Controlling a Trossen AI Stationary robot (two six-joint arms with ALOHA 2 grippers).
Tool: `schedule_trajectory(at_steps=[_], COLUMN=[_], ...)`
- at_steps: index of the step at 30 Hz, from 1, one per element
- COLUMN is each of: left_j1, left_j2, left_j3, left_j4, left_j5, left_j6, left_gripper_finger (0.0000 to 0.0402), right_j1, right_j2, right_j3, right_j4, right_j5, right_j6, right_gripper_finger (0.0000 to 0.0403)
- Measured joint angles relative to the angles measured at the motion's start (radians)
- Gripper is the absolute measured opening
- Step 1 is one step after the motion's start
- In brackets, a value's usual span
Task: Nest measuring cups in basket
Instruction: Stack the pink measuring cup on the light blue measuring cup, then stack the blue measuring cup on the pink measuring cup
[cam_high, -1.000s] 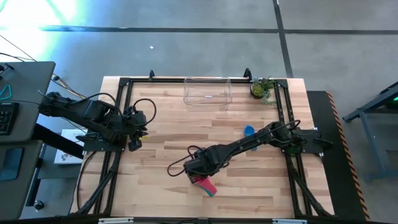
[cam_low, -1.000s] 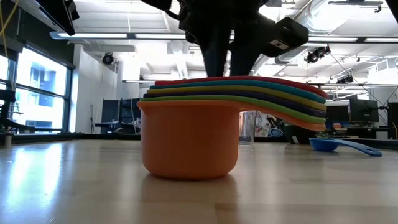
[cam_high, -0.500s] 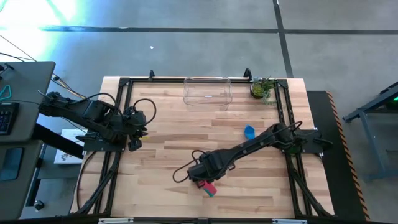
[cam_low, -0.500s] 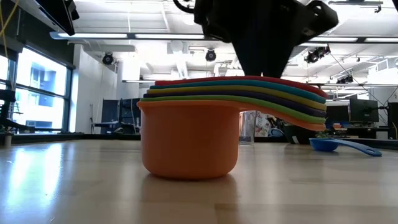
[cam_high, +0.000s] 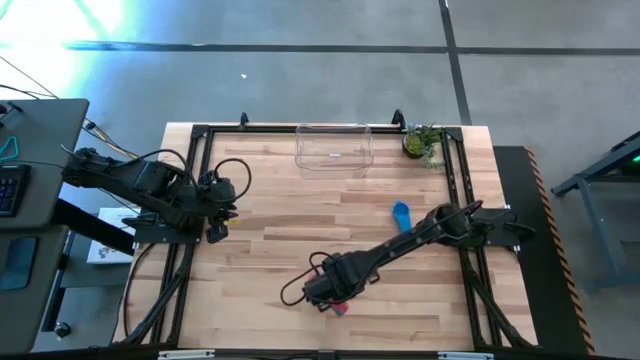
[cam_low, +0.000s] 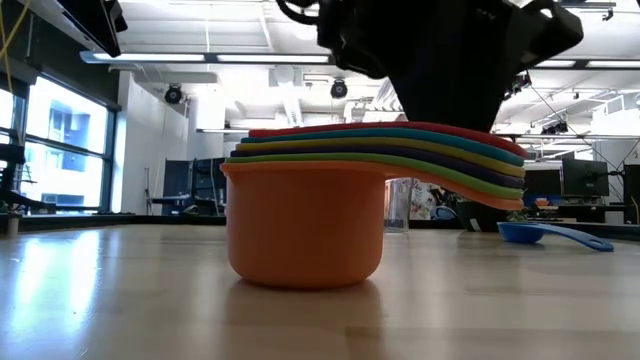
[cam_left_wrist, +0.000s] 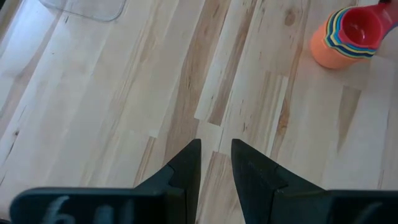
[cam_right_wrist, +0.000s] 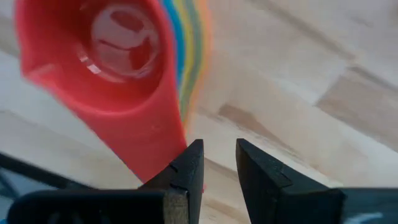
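Note:
Several measuring cups sit nested in one stack on the table near its near edge, an orange cup outermost and a red one innermost, with their handles fanned to one side. My right gripper hangs right above those handles, fingers a narrow gap apart, and hides most of the stack in the high view. A lone blue cup lies on the table toward the right. The clear basket stands at the far edge. My left gripper waits at the left side, slightly open. My right gripper comes down from above over the red cup's handle, near its free end. One finger overlaps the handle's edge in the wrist view. I cannot tell whether it touches. The stack rests upright on the table.
A small potted plant stands at the far right corner beside the basket. Black frame rails run along the table's left and right sides. Bare wood lies between the stack and the basket.
My right gripper has moved toward the table's near edge and come over the stack's handles, covering more of the stack in the high view. The stack and the blue cup have stayed where they were.

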Motion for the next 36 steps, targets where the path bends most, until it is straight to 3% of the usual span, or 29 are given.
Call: schedule_trajectory(at_steps=[8,21,27,36], left_j1=[0.0,0.0,0.0,0.0], left_j2=[0.0,0.0,0.0,0.0], left_j3=[0.0,0.0,0.0,0.0], left_j4=[0.001,0.001,0.001,0.001], left_j5=[0.0,0.0,0.0,0.0], left_j6=[-0.001,-0.001,-0.001,-0.001], left_gripper_finger=[0.0078,0.0078,0.0078,0.0078], right_j1=[0.0,-0.018,-0.06,-0.164], right_j2=[0.009,-0.002,-0.023,-0.145], right_j3=[0.0,0.056,0.095,0.094], right_j4=[0.039,-0.251,-0.366,-0.364], right_j5=[0.003,0.01,0.073,0.229], right_j6=[0.0,-0.091,-0.175,-0.348], right_gripper_finger=[0.0087,0.0087,0.0087,0.0087])
